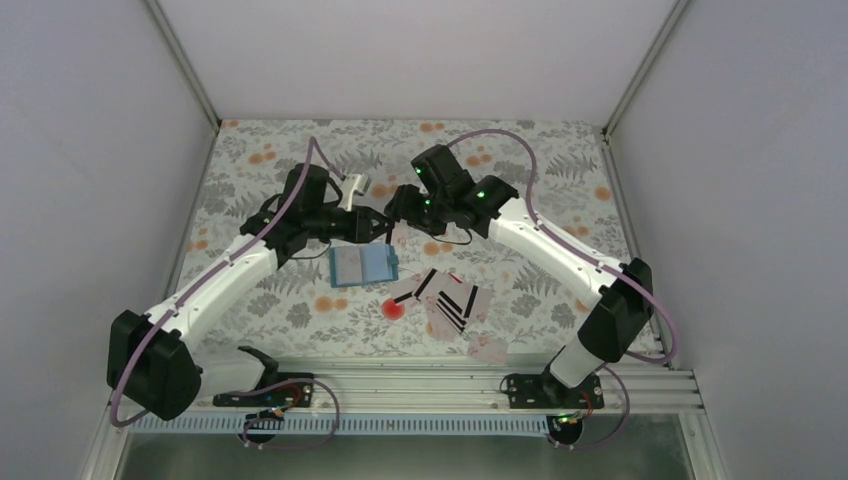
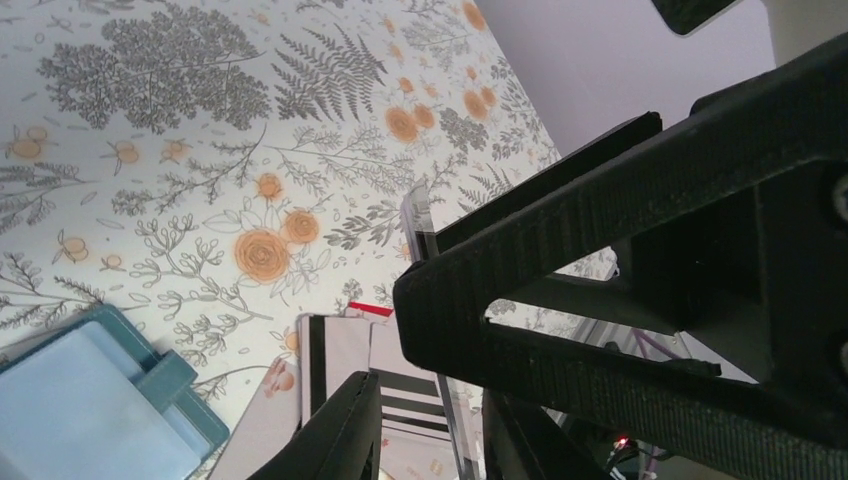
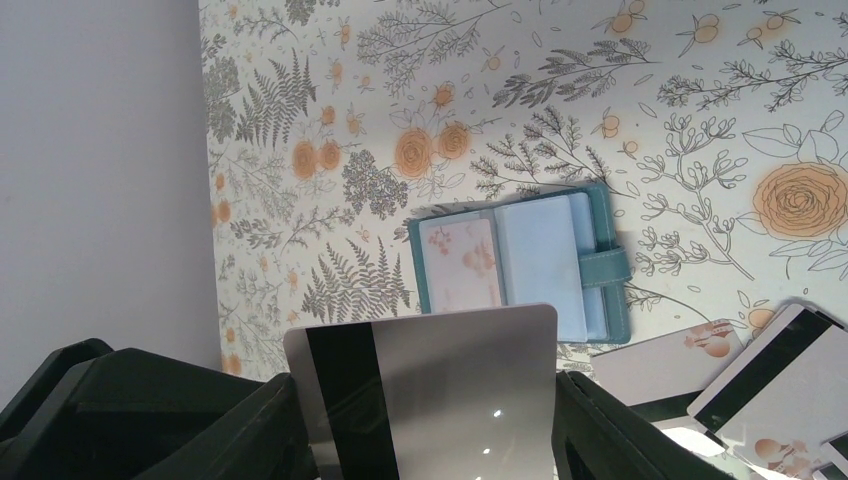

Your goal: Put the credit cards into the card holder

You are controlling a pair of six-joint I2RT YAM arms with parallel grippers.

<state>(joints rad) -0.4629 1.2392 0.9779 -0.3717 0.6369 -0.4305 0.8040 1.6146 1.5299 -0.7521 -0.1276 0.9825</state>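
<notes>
Right gripper [image 3: 425,392] pinches a pale, black-striped card [image 3: 440,360] by its two long edges, with the stripe and long axis running along the fingers. Left gripper [image 2: 428,398] stands part open, its fingers on either side of that same card, seen edge-on; I cannot tell whether they touch it. Both meet above the middle of the table [image 1: 380,135], well apart from the side walls. Just nearer the bases, the card holder [image 1: 362,265] lies spread flat, tab toward the right arm's side, with loose cards [image 1: 452,300] fanned beside it by a red spot [image 1: 393,308].
</notes>
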